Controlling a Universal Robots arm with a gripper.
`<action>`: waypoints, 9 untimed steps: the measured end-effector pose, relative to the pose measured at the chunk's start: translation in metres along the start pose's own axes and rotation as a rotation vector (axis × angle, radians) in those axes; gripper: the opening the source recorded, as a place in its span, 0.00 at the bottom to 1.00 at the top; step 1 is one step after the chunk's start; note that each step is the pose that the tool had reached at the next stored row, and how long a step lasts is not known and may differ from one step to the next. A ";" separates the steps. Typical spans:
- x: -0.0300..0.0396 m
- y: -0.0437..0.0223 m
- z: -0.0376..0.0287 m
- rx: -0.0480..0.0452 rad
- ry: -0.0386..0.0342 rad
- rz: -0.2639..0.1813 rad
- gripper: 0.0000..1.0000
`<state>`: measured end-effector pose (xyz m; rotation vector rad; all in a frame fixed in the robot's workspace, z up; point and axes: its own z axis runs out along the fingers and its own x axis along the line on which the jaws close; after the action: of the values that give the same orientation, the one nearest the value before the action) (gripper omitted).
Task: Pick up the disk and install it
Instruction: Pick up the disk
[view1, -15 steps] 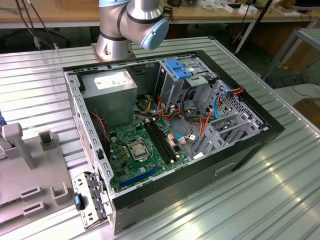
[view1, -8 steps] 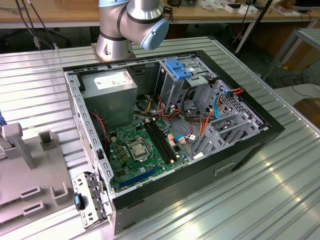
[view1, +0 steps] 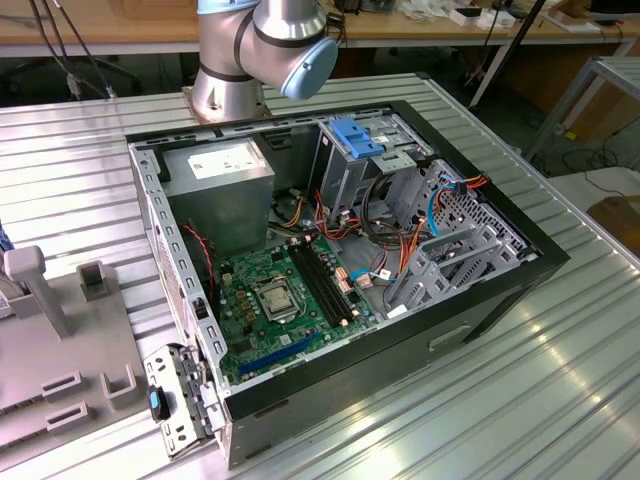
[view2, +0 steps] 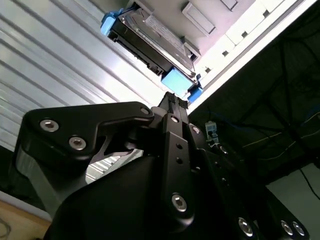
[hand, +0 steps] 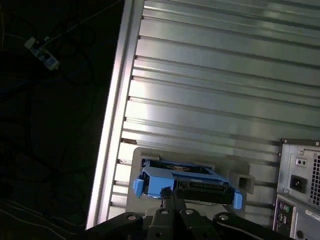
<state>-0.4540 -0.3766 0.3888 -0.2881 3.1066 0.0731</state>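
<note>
1. Black metal fingers (view2: 174, 101) (hand: 176, 199): drawn together at the tips in both wrist views, with nothing clamped between them.
2. Flat rectangular grey metal disk (view2: 147, 37) (hand: 195, 182) in a bright blue plastic carrier: stands on its long edge just ahead of the fingertips. Whether it touches them cannot be told.
3. Pale grey fixture plate (hand: 131, 165): lies under the disk, beyond the fingers.
4. Ribbed aluminium bench (hand: 210, 75) (view1: 500, 400): carries the plate and extends far past the fingers.
5. Open black computer case (view1: 545, 262) (hand: 300, 180): stands on the bench, to one side of the fingers and apart from the disk.
</note>
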 end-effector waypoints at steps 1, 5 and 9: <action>-0.0001 -0.0001 0.0000 -0.0009 0.0018 -0.038 0.11; -0.0001 0.0000 0.0000 -0.0033 0.0059 -0.131 0.11; 0.0000 0.0000 0.0000 -0.0054 0.0098 -0.218 0.11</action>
<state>-0.4539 -0.3767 0.3888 -0.6258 3.0618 0.0762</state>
